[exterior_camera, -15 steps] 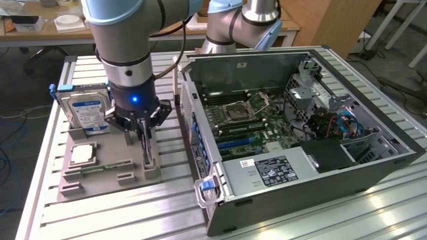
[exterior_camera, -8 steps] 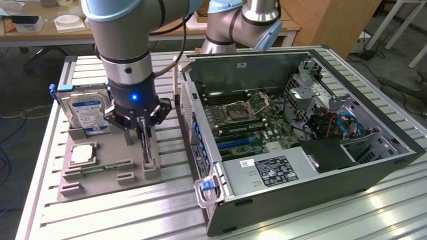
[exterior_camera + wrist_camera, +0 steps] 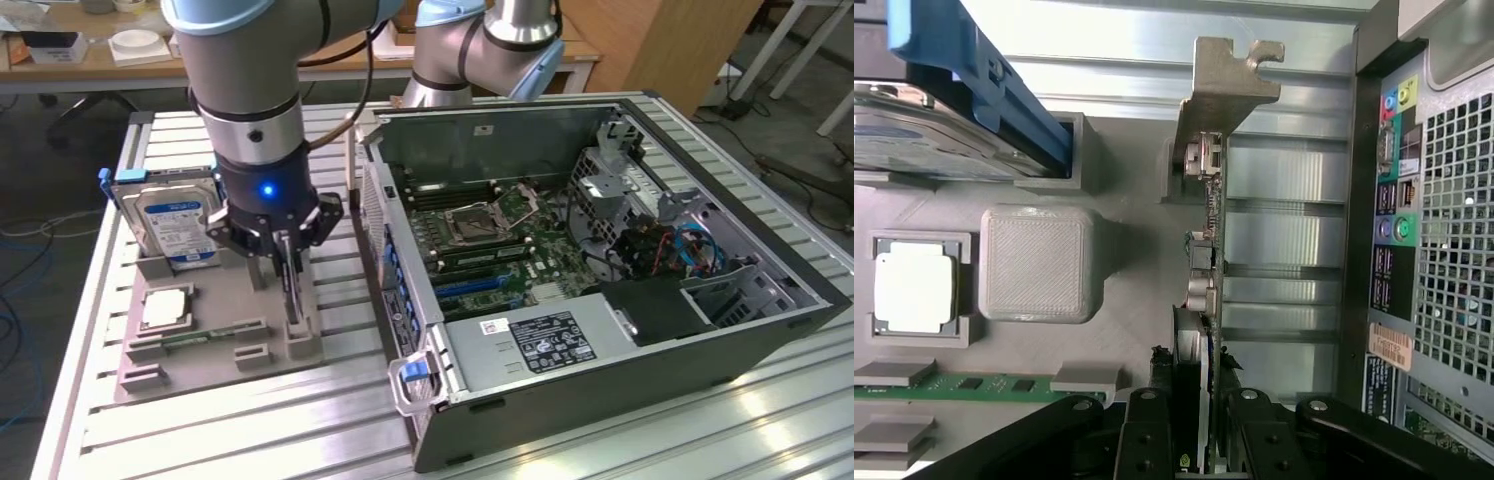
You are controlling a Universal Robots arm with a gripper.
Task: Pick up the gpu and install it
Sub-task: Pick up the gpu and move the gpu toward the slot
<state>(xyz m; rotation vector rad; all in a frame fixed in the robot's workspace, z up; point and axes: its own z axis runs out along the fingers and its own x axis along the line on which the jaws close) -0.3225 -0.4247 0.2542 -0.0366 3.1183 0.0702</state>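
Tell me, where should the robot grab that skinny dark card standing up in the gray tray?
Probably best by its upper long edge, coming straight down from above and pinching the two flat faces. The gpu stands on edge in the gray tray, so that edge is open; the metal bracket caps one end. The gripper sits at that edge.

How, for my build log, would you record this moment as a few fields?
gripper: at the upper edge of the gpu
gpu: standing on edge in a holder on the gray tray
install status: gpu not yet in the computer case
computer case: side open, motherboard exposed, beside the tray on the exterior view's right
also on tray: hard drive, CPU, memory stick
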